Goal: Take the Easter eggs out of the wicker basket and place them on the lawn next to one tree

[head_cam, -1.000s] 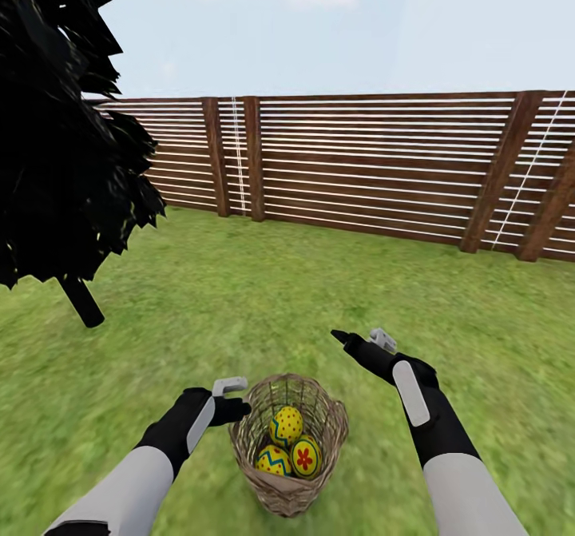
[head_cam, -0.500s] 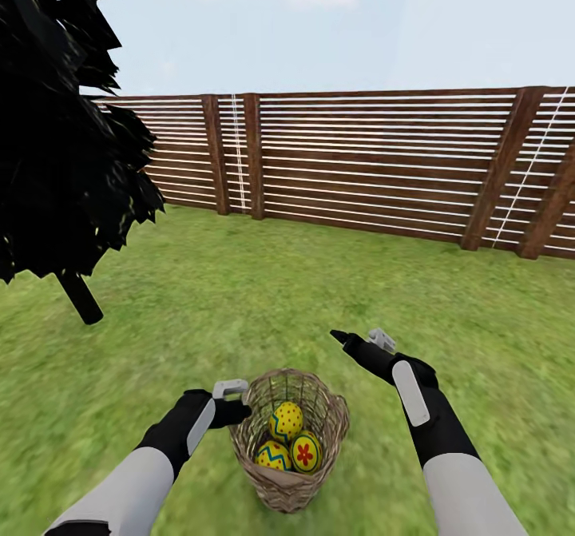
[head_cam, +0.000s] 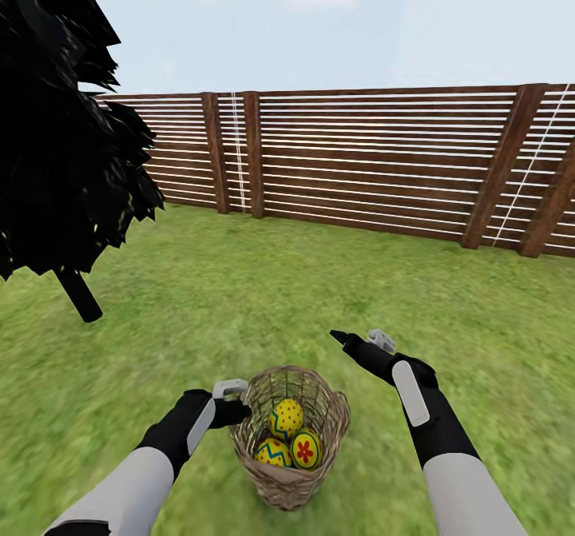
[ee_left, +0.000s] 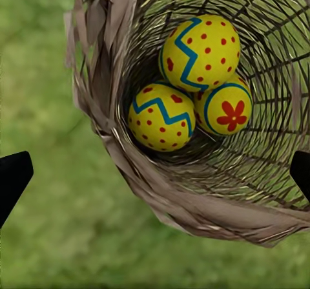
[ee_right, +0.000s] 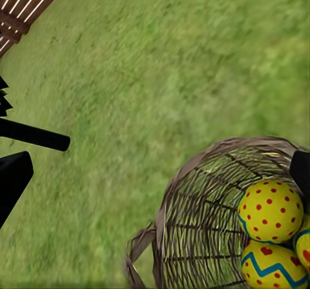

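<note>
Left pincer [head_cam: 231, 388] sits just beside the near-left rim of the wicker basket [head_cam: 291, 484], fingers spread wide and empty; from its wrist camera the two dark fingertips [ee_left: 13, 176] stand at opposite edges with the basket mouth between them. Right pincer [head_cam: 359, 338] hovers over the grass to the far right of the basket, apart from it, also spread wide with nothing held.

Three Easter eggs [head_cam: 287, 418] lie together in the bottom of the basket, touching one another: one dotted with a blue zigzag on top, a second zigzag egg [ee_left: 161, 117] below it, a third with a red flower mark [ee_left: 227, 109]. The basket stands upright on the lawn [head_cam: 263, 296].

One dark tree [head_cam: 60, 144] with a thin black trunk stands at the far left, well apart from the basket. A brown slatted fence [head_cam: 383, 164] runs across the far side of the garden, pale sky above it.
</note>
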You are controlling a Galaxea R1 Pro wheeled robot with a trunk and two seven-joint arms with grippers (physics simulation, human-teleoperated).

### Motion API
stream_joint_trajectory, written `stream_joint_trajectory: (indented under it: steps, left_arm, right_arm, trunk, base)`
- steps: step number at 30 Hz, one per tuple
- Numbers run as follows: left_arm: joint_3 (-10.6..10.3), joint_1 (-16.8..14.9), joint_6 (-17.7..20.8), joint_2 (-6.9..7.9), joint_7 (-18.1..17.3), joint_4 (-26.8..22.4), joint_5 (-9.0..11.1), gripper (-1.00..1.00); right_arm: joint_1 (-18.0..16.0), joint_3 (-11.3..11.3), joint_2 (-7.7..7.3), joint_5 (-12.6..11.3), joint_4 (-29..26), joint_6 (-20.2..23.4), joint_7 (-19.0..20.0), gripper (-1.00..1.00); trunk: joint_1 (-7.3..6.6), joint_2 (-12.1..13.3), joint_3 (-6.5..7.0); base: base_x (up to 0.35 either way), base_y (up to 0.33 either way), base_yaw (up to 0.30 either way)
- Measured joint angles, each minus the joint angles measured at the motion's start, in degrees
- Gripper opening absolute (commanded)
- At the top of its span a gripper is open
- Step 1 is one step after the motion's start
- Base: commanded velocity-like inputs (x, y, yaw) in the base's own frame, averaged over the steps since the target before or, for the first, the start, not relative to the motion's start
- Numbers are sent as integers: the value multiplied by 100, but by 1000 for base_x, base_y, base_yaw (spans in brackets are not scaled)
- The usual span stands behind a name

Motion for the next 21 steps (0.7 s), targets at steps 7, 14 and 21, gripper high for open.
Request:
stream_joint_trajectory:
  steps: [7, 14, 21]
  left_arm:
    - [5, 1, 20, 0, 17, -5, 1, 100]
    - [5, 0, 15, 0, 14, -4, 1, 100]
    - [-1, -1, 13, -7, -10, 3, 1, 100]
  right_arm:
    - [0, 1, 0, 0, 3, -1, 1, 100]
    - [0, -2, 0, 0, 3, -1, 1, 100]
    - [0, -4, 0, 0, 3, 0, 0, 100]
  trunk:
    - [-3, 0, 0]
    - [-3, 0, 0]
    - [0, 0, 0]
  base:
    - [264, 104, 0]
    - [318, 128, 0]
    - [63, 24, 0]
